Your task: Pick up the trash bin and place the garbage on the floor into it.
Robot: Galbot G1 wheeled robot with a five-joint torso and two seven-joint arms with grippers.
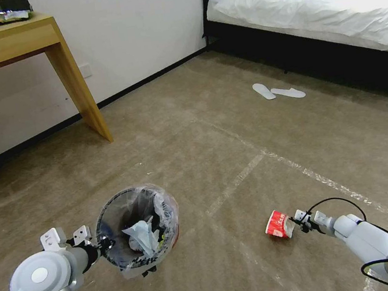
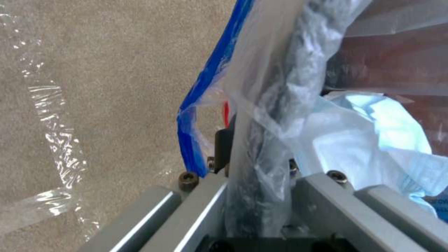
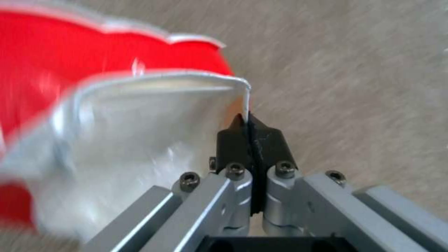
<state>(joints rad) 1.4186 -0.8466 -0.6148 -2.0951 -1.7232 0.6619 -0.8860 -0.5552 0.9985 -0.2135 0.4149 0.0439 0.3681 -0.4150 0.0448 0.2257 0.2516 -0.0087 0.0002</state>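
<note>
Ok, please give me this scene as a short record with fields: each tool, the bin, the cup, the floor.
left tool: shut on the trash bin rim
trash bin: held by the rim at lower left, crumpled paper inside
right tool: shut on the paper cup rim
paper cup: red and white, crushed
floor: beige carpet with clear tape lines

The floor (image 1: 248,124) is matt short-pile carpet crossed by glossy clear tape (image 1: 300,168). The trash bin (image 1: 138,228) wears a crinkly, shiny plastic liner (image 2: 261,105). The crushed cup (image 3: 140,105) looks like waxed paper, glossy red outside. The right gripper (image 3: 252,122) has brushed metal links and matt black fingers (image 3: 233,140), probably rubber.
</note>
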